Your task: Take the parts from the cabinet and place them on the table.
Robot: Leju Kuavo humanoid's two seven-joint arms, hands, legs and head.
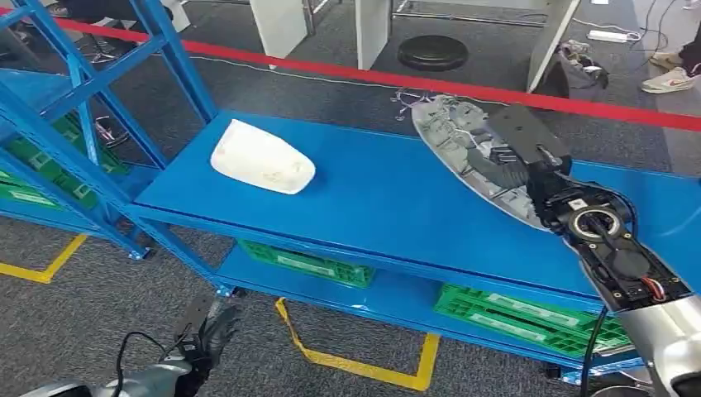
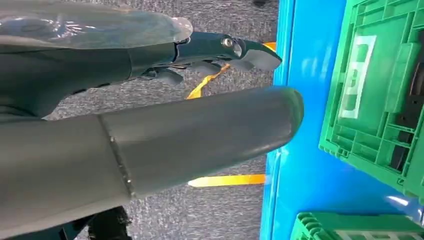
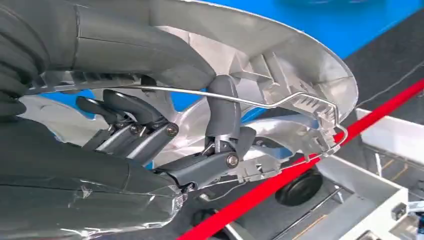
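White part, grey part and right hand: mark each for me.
white part (image 1: 263, 157): head view, middle of its top surface.
grey part (image 1: 463, 136): head view, ribbed inner face.
right hand (image 1: 517, 161): head view, fingers gripping the part.

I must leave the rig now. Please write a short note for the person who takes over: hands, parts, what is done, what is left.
Right hand: grips the grey part, held above the right end of the blue table.
Left hand: holds nothing, hangs low over the floor in front of the table.
White part: lies on the table top, left side.
Done: one part is on the table.
Left: set the grey part down and release it. Whether more parts wait in the cabinet cannot be told.
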